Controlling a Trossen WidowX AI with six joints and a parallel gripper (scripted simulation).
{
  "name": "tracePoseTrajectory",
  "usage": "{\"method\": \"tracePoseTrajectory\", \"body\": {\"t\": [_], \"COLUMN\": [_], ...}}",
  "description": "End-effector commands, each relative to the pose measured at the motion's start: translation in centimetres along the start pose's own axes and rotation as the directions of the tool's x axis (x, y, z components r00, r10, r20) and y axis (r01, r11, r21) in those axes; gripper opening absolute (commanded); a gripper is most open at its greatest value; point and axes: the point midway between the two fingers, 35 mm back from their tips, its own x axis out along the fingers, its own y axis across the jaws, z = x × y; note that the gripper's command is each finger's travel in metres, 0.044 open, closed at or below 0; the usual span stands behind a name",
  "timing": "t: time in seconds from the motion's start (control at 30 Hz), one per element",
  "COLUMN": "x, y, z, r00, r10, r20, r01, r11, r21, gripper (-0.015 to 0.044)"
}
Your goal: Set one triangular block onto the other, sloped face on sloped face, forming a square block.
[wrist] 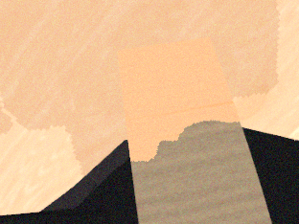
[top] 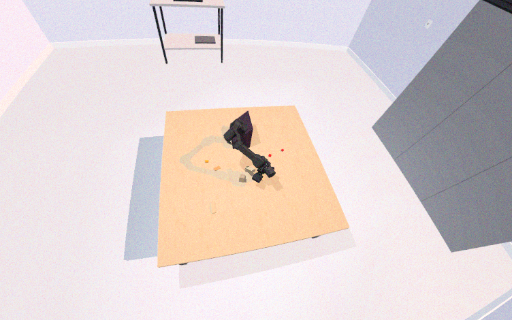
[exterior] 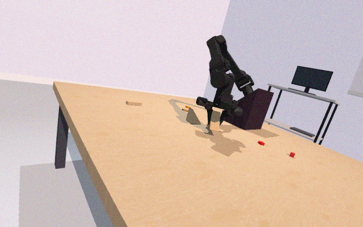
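One wide wooden tabletop [exterior: 160,165] fills most of the exterior view, with a dark maroon base box [exterior: 253,109] near its far side and a black robot arm [exterior: 222,69] rising from that box and folding back down toward the wood.

Below the arm, the claw [exterior: 215,117] points straight down and is clamped on a pale triangular block [exterior: 215,120], one dark finger on each side of it. The block hangs low over the tabletop; whether its bottom edge touches the wood cannot be told. In the wrist view the held block shows as a pale slab between the two black fingers, with bare wood beyond.

Just beside the claw stands the second triangular block [exterior: 192,117], resting on the tabletop with a sloped face showing, apart from the held one.

Smaller items lie scattered: a flat wooden slab [exterior: 133,103] well apart to the left, two orange bits [exterior: 185,108] behind the resting block, and two red cubes [exterior: 261,143] to the right.

The step in hand looks like the carry: one block is gripped and not yet placed. The next move likely calls for raising it, turning it so its slope faces the resting block's slope, then lowering gently so the lower block is not pushed.
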Motion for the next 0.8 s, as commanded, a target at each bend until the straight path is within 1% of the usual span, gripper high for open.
{"method": "tracePoseTrajectory", "body": {"t": [0.0, 0.37, 0.77], "x": [0.07, 0.07, 0.07], "y": [0.15, 0.21, 0.27], "z": [-0.01, -0.02, -0.06], "r00": [1.0, 1.0, 1.0], "r10": [0.003, 0.002, 0.002], "r20": [0.0, 0.0, 0.0], "r01": [-0.003, -0.002, -0.002], "r11": [0.996, 0.928, 0.767], "r21": [-0.094, -0.373, -0.641], "gripper": [0.0, 0.0, 0.0]}}
